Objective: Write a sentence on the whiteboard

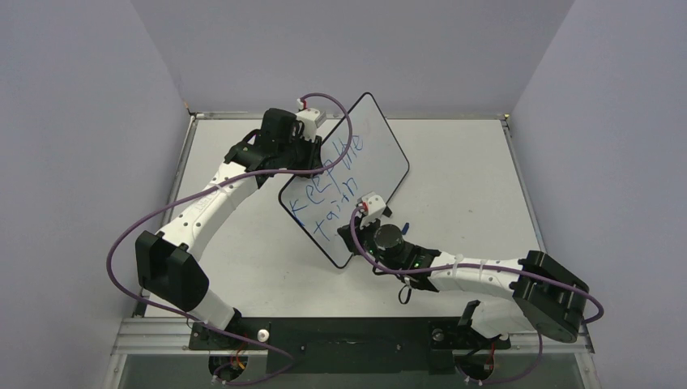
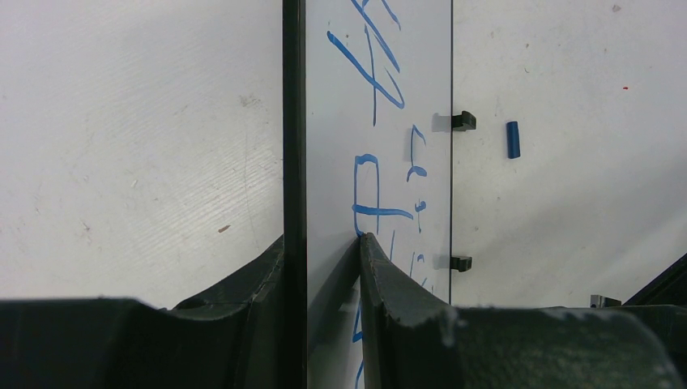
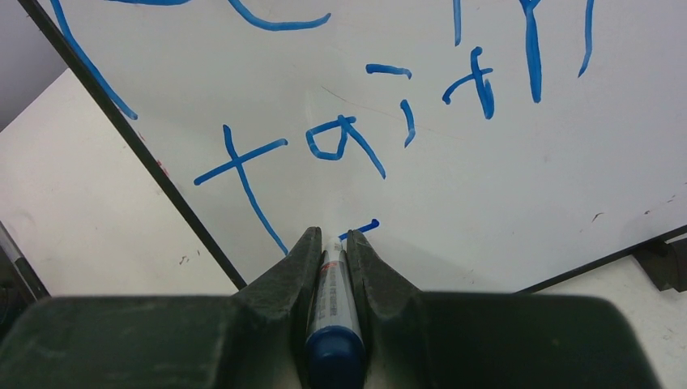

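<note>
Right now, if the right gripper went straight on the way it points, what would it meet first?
The whiteboard. The marker clamped in the right gripper leads, its tip at or almost on the white face just below the blue writing; whether it touches I cannot tell.

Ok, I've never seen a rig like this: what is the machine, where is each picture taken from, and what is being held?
These are two robot arms bolted at the near edge of a table. The wide picture comes from a fixed camera above and behind them; the other two come from a camera on each wrist, looking out past that arm's own jaws. The left gripper is clamped on the rim of the whiteboard. The right gripper is shut on a blue marker, its tip at the board, near the blue writing. A small blue cap lies on the table beside the board.
</note>
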{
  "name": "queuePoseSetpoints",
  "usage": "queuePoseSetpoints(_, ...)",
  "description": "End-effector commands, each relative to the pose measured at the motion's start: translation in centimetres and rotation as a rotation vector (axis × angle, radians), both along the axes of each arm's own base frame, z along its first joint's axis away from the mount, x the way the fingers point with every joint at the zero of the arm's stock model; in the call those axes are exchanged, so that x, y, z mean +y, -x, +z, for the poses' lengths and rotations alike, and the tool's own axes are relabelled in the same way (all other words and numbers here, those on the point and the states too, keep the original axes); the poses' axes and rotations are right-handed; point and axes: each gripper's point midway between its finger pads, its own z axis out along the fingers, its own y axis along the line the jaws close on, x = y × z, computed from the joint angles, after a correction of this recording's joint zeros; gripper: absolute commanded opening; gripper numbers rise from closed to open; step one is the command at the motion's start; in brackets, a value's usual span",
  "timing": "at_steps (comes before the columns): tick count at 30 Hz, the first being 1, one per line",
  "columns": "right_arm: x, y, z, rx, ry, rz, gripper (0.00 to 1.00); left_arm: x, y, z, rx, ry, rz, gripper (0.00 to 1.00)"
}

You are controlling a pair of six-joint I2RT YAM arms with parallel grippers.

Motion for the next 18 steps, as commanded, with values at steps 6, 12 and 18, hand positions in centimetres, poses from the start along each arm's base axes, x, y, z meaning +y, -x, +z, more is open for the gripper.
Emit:
queuePoseSetpoints(6, -0.6, 0.2, -2.2, 0.064, 0.068, -0.049, 0.0, -0.1, 1.8, -4.4, 0.057, -0.137, -0.074, 0.0)
queuePoseSetpoints(12, -1.5, -0.7, -2.6, 0.06, 0.101, -0.099, 0.0, 0.0, 1.8, -4.3, 0.054, -0.137, -0.074, 0.0)
queuePoseSetpoints(18, -1.0, -2.1, -1.4, 0.037, 0.099, -0.116, 0.0, -0.1, 1.8, -4.3, 0.054, -0.136, -0.074, 0.0)
